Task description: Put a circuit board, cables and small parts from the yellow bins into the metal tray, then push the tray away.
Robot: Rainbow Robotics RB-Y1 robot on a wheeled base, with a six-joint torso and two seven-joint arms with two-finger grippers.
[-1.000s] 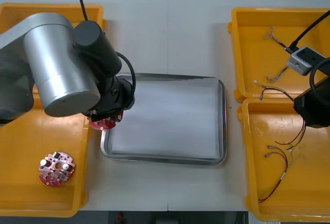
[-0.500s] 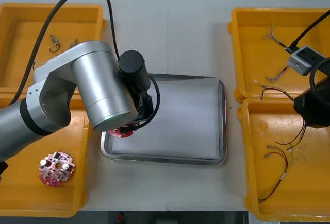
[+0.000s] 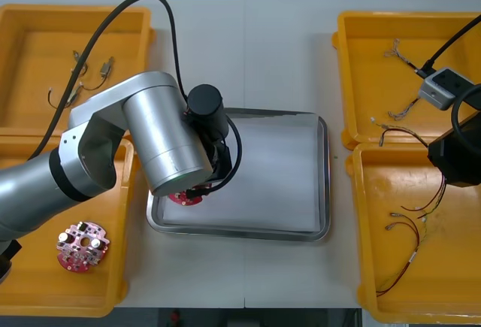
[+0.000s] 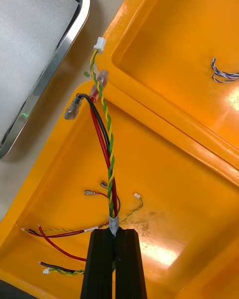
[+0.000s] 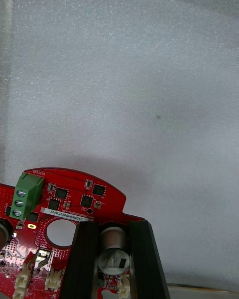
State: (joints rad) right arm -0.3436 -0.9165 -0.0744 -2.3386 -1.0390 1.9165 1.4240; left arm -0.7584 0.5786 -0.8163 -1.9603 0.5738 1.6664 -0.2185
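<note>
Left gripper (image 5: 115, 227): closed on the edge of a round red circuit board (image 5: 74, 199), its fingers pinching across a small silver can-shaped component.
Board position: low over the white lining at the near-left corner of the metal tray (image 3: 325, 177); I cannot tell whether it touches the lining.
Reason for grip: an edge hold keeps the board's face level with the lining, so it should lie flat once released.
Right gripper (image 4: 113, 235): clamped on a thin cable bundle (image 4: 107, 149) that hangs over the near right yellow bin (image 3: 451, 282), probably waiting until the left arm clears the tray.
Spare board (image 3: 83, 246): lying in the near left yellow bin (image 3: 30, 282).
Step in hand: setting down the board, the first item.
Risk: the board is close to the tray's rim and could catch there and tilt.
Surface (image 3: 278, 49): bare beyond the tray, leaving room to push it away.
</note>
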